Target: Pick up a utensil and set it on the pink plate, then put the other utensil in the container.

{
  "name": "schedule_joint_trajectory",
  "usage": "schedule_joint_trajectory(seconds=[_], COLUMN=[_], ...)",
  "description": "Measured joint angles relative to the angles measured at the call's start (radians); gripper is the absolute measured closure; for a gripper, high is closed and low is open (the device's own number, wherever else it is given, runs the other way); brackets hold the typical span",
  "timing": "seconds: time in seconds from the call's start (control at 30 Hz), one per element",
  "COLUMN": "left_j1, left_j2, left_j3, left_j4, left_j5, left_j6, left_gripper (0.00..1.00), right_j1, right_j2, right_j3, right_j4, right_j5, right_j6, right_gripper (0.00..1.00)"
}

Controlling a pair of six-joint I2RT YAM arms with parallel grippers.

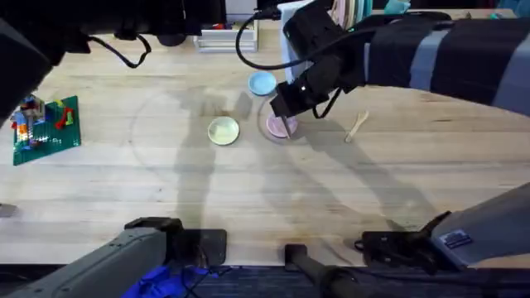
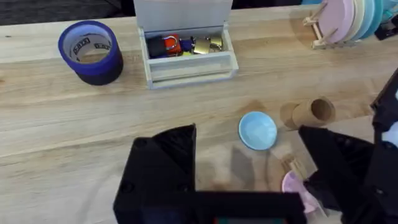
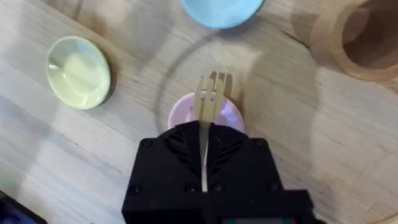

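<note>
The right gripper [image 3: 204, 168] is clamped on the small pale wooden fork [image 3: 211, 96], tines poking out right over the small round pink plate [image 3: 229, 116]. Just beyond sits a light blue round plate [image 3: 221, 9], with the tan-brown cylindrical cup [image 3: 354, 37] standing upright nearby. The pale wooden spoon [image 1: 357, 126] lies on the wooden table [image 1: 166, 190], off to the right. The left gripper [image 2: 249, 180] looks spread apart, holding nothing.

The right claw [image 3: 203, 163] holds the fork [image 3: 212, 94] handle in view between its black fingers — the tines show past them. Beneath it the pink plate [image 3: 233, 115] is half covered. Beyond the claw, the tan container [image 3: 348, 43] is cut by the picture's edge.
</note>
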Motion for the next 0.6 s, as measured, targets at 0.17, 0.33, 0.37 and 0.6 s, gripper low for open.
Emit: schedule_joint_trajectory(seconds=[0.17,0.33,0.37,0.6], left_j1=[0.0,0.0,0.0,0.0], left_j2=[0.0,0.0,0.0,0.0], left_j3=[0.0,0.0,0.0,0.0], left_j4=[0.0,0.0,0.0,0.0], left_j5=[0.0,0.0,0.0,0.0], left_j6=[0.0,0.0,0.0,0.0], left_gripper=[0.009,0.009,0.009,0.009], right_j1=[0.001,0.001,0.001,0.001], right_j2=[0.0,0.0,0.0,0.0], right_j3=[-0.013,-0.015,-0.015,-0.015], right_j4=[0.002,0.002,0.002,0.022], right_j5=[0.002,0.003,0.003,0.003], right_j6=[0.0,0.0,0.0,0.003], right_gripper=[0.967,0.968,0.968,0.968])
